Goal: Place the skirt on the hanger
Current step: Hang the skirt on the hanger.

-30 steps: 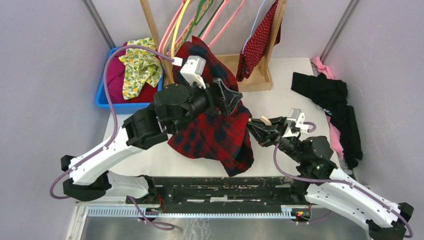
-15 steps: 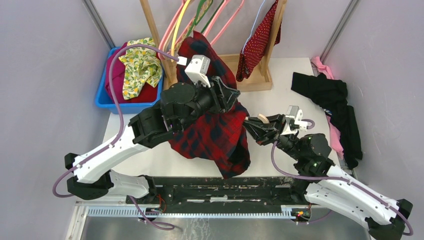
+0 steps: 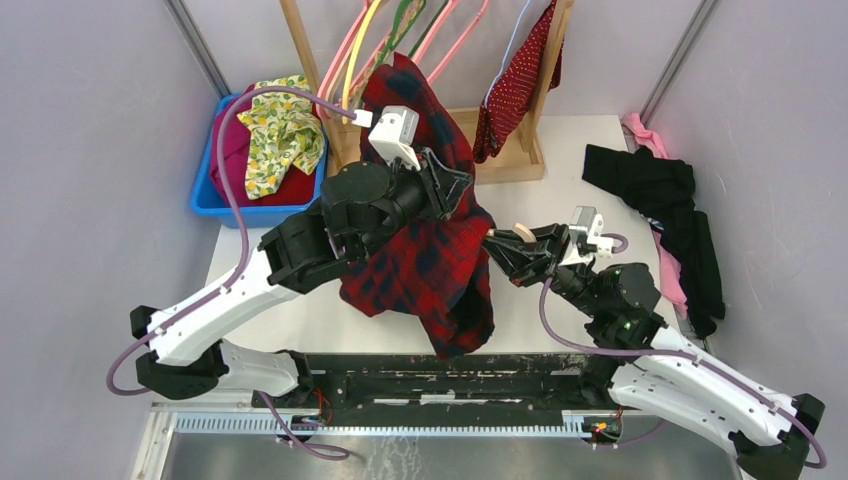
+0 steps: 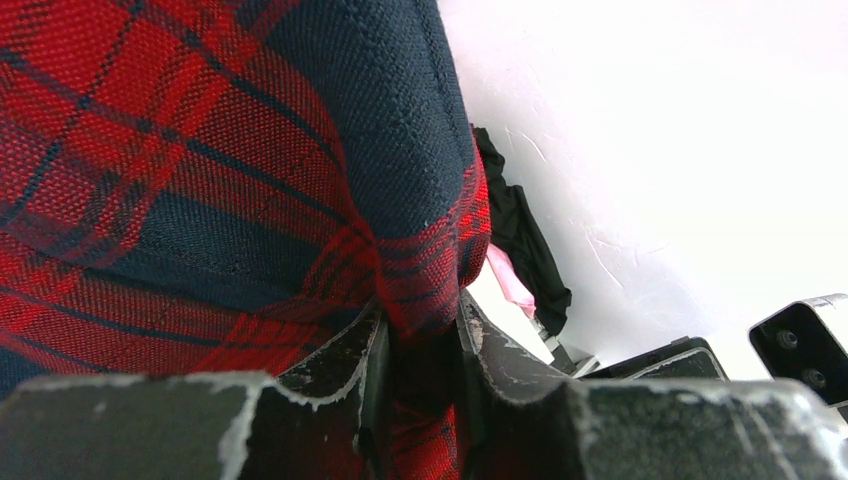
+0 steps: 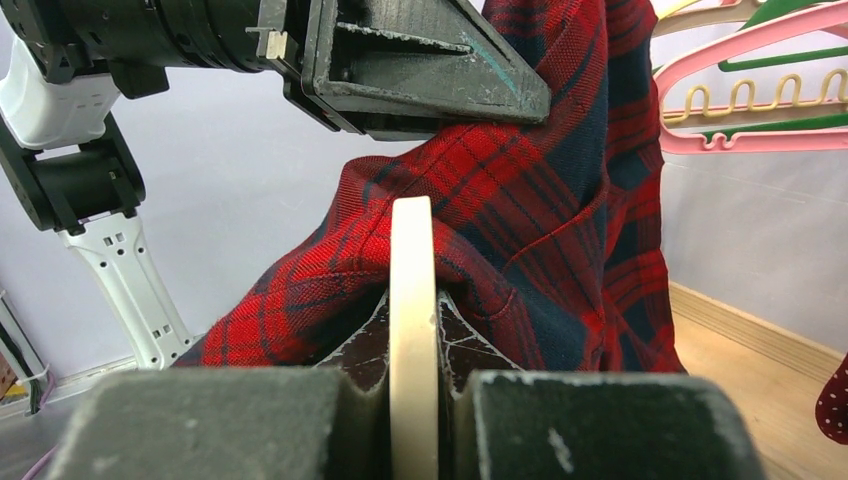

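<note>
table (image 3: pixel 570 165): white | black garment (image 3: pixel 650 185) right side | pink cloth (image 3: pixel 672 285) right edge | wooden rack base (image 3: pixel 530 160) at back

My left arm (image 3: pixel 215 300) and right arm (image 3: pixel 700 390) look alike: white shells low down, black round joints higher up. A purple cable (image 3: pixel 110 368) loops off the left one and a second purple cable (image 3: pixel 543 310) hangs by the right. Each wrist has a small white camera box (image 3: pixel 393 135). The left gripper (image 4: pixel 420 330) has black fingers (image 4: pixel 330 370), scratched pale at the edges

- Robot lab test cell: plain lilac panel walls (image 3: pixel 90 150) on metal posts (image 3: pixel 197 45).
- White surface (image 3: pixel 560 200), wooden hanger rack (image 3: pixel 303 60), blue bin (image 3: pixel 240 213) of cloth.
</note>
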### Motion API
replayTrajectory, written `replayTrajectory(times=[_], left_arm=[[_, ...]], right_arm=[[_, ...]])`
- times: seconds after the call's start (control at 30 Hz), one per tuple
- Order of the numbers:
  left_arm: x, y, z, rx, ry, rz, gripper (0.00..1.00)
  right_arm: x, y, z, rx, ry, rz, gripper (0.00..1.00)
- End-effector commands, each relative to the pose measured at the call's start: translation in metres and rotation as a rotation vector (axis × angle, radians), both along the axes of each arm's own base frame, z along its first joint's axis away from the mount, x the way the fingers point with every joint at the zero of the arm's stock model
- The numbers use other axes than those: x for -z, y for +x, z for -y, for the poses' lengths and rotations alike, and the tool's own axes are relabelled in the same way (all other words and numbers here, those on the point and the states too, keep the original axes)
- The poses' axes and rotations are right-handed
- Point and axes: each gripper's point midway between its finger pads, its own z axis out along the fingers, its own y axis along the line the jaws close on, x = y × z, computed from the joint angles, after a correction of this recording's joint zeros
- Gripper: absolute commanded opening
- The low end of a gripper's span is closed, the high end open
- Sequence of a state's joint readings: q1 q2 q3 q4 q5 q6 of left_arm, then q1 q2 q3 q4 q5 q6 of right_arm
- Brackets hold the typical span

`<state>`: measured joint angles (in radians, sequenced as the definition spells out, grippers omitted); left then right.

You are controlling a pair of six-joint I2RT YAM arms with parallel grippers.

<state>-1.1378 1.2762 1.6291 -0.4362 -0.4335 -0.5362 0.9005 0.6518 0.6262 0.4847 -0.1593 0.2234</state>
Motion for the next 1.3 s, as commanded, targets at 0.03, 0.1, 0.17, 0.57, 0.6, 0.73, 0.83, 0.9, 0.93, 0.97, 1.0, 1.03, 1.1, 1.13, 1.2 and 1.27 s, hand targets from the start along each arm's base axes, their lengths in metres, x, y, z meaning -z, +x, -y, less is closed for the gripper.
replayTrajectory(times=[0.03, 0.1, 0.17, 0.57, 0.6, 0.73, 0.83, 0.9, 0.93, 0.97, 1.0, 1.03, 1.1, 1.13, 1.2, 1.27], left_arm=[[-0.012, -0.02, 0.019, 0.14, -0.01, 0.046, 0.03], [-0.013, -0.021, 0.018, 0.145, 0.003, 0.068, 0.03], [-0.013, -0.021, 0.017, 0.143, 0.021, 0.084, 0.03], [-0.017, -0.014, -0.011, 0.068, 0.112, 0.148, 0.03], [-0.019, -0.014, -0.013, 0.065, 0.116, 0.153, 0.03], [-0.023, -0.013, -0.018, 0.055, 0.145, 0.181, 0.03], [-0.028, -0.013, -0.022, 0.054, 0.153, 0.205, 0.03], [-0.031, -0.013, -0.025, 0.049, 0.159, 0.216, 0.03], [-0.032, -0.012, -0.027, 0.044, 0.164, 0.22, 0.03], [-0.034, -0.013, -0.029, 0.042, 0.165, 0.226, 0.03], [-0.035, -0.013, -0.029, 0.042, 0.166, 0.23, 0.03], [-0.036, -0.013, -0.031, 0.038, 0.166, 0.233, 0.03], [-0.036, -0.013, -0.033, 0.035, 0.168, 0.236, 0.03], [-0.036, -0.013, -0.033, 0.034, 0.17, 0.237, 0.03], [-0.037, -0.013, -0.034, 0.033, 0.17, 0.238, 0.03], [-0.037, -0.012, -0.034, 0.032, 0.177, 0.234, 0.03]], right_arm=[[-0.066, -0.017, 0.008, -0.046, 0.14, 0.108, 0.03], [-0.061, -0.013, 0.002, -0.051, 0.119, 0.085, 0.06], [-0.056, -0.011, -0.003, -0.058, 0.099, 0.065, 0.07], [-0.034, 0.001, -0.022, -0.08, -0.015, -0.068, 0.37], [-0.03, 0.002, -0.023, -0.078, -0.029, -0.09, 0.4], [-0.017, 0.004, -0.025, -0.077, -0.102, -0.17, 0.55], [-0.01, 0.0, -0.021, -0.079, -0.142, -0.215, 0.65], [-0.006, -0.004, -0.018, -0.081, -0.174, -0.24, 0.75], [0.0, -0.004, -0.015, -0.073, -0.2, -0.269, 0.77], [0.002, -0.006, -0.012, -0.071, -0.214, -0.279, 0.78], [0.003, -0.009, -0.01, -0.075, -0.221, -0.287, 0.84], [0.006, -0.01, -0.008, -0.074, -0.23, -0.299, 0.91], [0.01, -0.014, -0.006, -0.082, -0.255, -0.31, 0.94], [0.012, -0.014, -0.005, -0.075, -0.261, -0.322, 0.95], [0.017, -0.012, -0.001, -0.051, -0.287, -0.348, 0.97], [0.022, -0.009, 0.006, -0.015, -0.311, -0.377, 0.98]])
